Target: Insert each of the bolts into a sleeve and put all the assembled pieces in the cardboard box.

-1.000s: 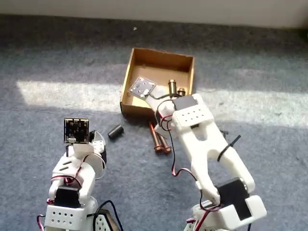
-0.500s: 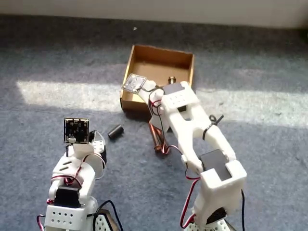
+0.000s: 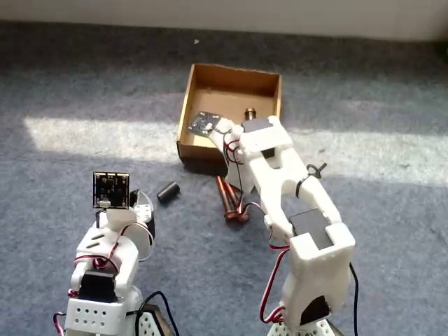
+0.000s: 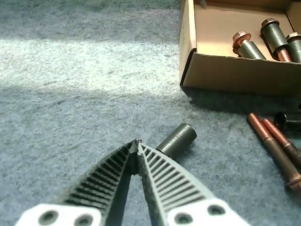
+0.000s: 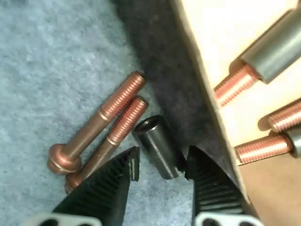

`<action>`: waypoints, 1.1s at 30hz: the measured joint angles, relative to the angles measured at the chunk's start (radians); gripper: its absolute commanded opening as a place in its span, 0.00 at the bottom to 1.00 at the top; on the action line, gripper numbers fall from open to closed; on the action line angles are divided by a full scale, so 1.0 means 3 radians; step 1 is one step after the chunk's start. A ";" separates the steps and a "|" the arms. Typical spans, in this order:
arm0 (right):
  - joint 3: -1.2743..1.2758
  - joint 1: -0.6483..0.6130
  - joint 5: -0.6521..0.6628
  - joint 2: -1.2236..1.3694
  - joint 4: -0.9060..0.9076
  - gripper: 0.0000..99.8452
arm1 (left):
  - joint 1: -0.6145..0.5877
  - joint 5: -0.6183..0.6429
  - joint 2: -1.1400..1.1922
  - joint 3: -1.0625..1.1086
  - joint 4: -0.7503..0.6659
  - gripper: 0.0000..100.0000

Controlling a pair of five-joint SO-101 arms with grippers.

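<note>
My right gripper [image 5: 161,164] has its jaws partly open, and a dark sleeve [image 5: 157,147] lies on the grey carpet [image 5: 56,56] in the gap between them, its open end pointing away from me. It sits closer to one fingertip than the other; I cannot tell whether that tip touches it. Just outside one jaw lie two loose copper bolts [image 5: 96,125], side by side and touching, threads pointing forward. Just outside the other jaw rises the wall of the cardboard box [image 5: 197,70], and beyond that wall rest assembled pieces [image 5: 270,49], bolts already seated in sleeves.

My left gripper [image 4: 137,150] has its jaws pressed together on nothing. A second sleeve [image 4: 178,140] lies on the carpet just beyond their tips, slightly to one side, with the box farther ahead.
</note>
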 measured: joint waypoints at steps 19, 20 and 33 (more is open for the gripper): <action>-0.0056 0.0015 -0.0010 0.0338 -0.0138 0.13 | 0.0000 0.0000 0.0000 0.0000 0.0000 0.01; -0.0056 0.0015 -0.0010 0.0343 -0.0138 0.10 | 0.0000 0.0000 0.0000 0.0000 0.0000 0.01; -0.0210 0.0051 -0.0020 0.0297 0.0143 0.00 | 0.0000 0.0000 0.0000 0.0000 0.0000 0.01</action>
